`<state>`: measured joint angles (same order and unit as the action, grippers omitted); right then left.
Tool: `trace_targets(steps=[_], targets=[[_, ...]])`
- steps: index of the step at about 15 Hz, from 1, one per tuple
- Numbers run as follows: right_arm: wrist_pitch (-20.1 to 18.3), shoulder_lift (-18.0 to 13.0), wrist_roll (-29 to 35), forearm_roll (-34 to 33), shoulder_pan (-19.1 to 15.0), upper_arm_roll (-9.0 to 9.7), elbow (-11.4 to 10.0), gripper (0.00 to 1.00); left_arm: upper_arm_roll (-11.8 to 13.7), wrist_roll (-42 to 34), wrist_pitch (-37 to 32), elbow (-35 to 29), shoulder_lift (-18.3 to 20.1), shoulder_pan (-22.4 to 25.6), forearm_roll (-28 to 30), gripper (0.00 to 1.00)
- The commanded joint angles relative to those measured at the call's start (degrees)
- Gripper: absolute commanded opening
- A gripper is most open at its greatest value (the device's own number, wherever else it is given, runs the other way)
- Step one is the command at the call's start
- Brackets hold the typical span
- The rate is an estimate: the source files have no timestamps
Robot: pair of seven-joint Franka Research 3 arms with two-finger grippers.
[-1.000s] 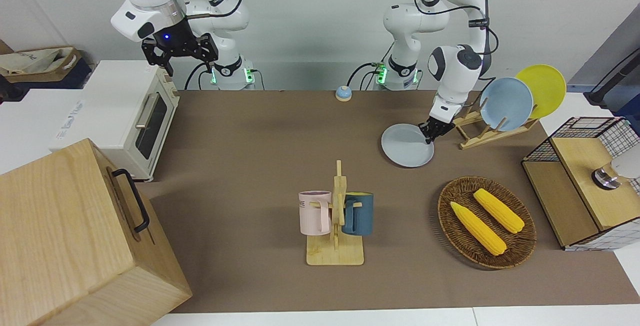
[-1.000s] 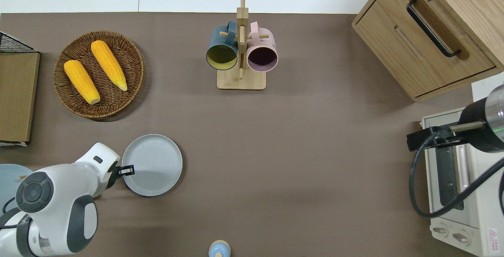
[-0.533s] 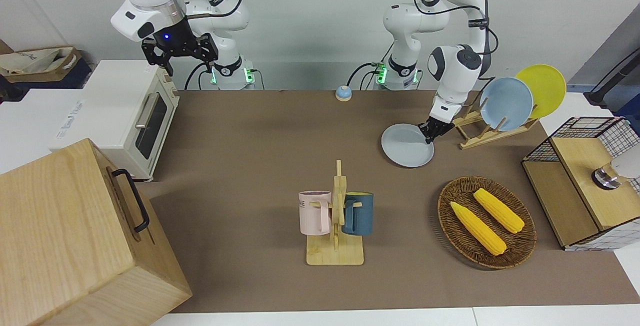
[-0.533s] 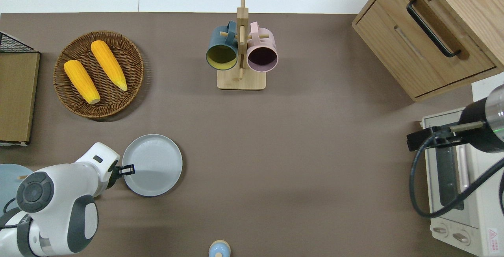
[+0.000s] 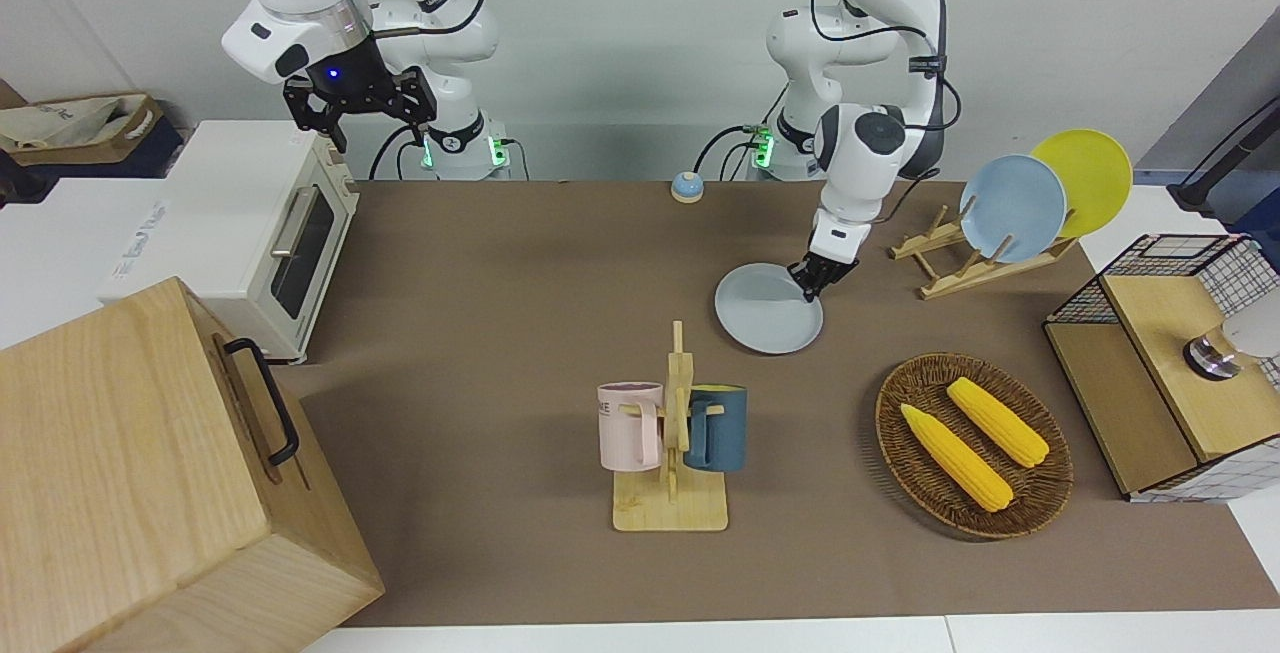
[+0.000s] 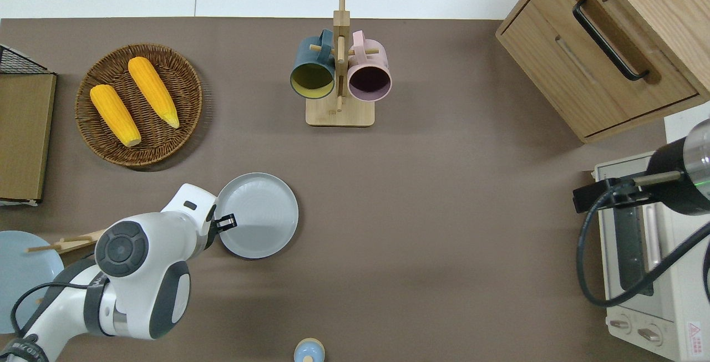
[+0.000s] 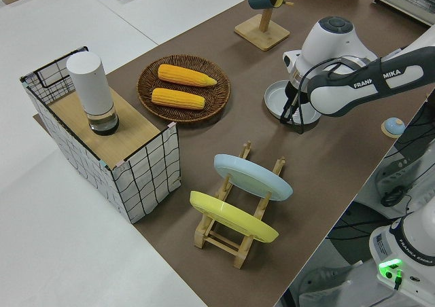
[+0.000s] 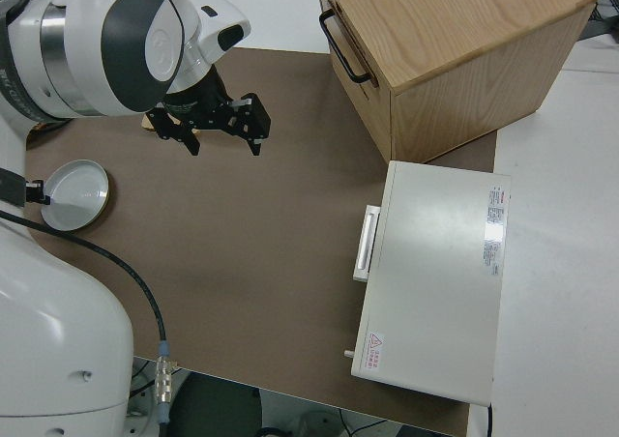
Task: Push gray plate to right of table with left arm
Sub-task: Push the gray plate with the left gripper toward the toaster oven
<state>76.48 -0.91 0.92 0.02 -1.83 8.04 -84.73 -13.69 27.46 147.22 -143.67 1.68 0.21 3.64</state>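
The gray plate (image 5: 765,323) lies flat on the brown table (image 5: 500,263), nearer to the robots than the mug rack; it also shows in the overhead view (image 6: 260,212) and the left side view (image 7: 284,98). My left gripper (image 5: 812,283) is down at table height and touches the plate's rim on the side toward the left arm's end of the table, as the overhead view (image 6: 224,222) shows. My right gripper (image 5: 358,105) is parked, open and empty (image 8: 224,139).
A mug rack (image 5: 672,433) with a pink and a dark blue mug stands mid-table. A wicker basket (image 5: 885,423) holds two corn cobs. A wooden rack holds a sky-blue plate (image 5: 1012,208) and a yellow plate (image 5: 1090,178). A toaster oven (image 5: 270,233), a wooden cabinet (image 5: 150,473) and a small bell (image 5: 686,187) are also here.
My left arm has swung toward the right arm's end of the table, sliding the gray plate that way and slightly farther from the robots. The right arm has not moved.
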Motion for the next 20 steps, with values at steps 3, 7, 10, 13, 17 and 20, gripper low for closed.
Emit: trace_targets(steps=[3,7,10,13,17,20], targets=[[-0.9,-0.14,0.66,0.25,-1.07,0.93,0.53,0.983,-2.84,20.84,0.43,3.65,-6.6,-9.86,-2.58,0.0],[-0.9,-0.14,0.66,0.25,-1.07,0.93,0.53,0.983,-2.75,42.36,-0.09,11.19,-14.23,-19.62,-11.0,0.0],[-0.9,-0.14,0.66,0.25,-1.07,0.93,0.53,0.983,-2.84,54.16,-3.52,16.91,-18.37,-25.06,-16.11,0.0],[-0.9,-0.14,0.66,0.25,-1.07,0.93,0.53,0.983,-2.84,60.07,-7.12,22.27,-20.92,-29.29,-16.39,0.0],[-0.9,-0.14,0.66,0.25,-1.07,0.93,0.53,0.983,-2.75,64.21,-8.97,26.5,-23.82,-32.29,-16.82,0.0],[-0.9,-0.14,0.66,0.25,-1.16,0.93,0.53,0.983,-2.75,65.27,-9.41,27.04,-24.18,-32.29,-17.79,0.0]])
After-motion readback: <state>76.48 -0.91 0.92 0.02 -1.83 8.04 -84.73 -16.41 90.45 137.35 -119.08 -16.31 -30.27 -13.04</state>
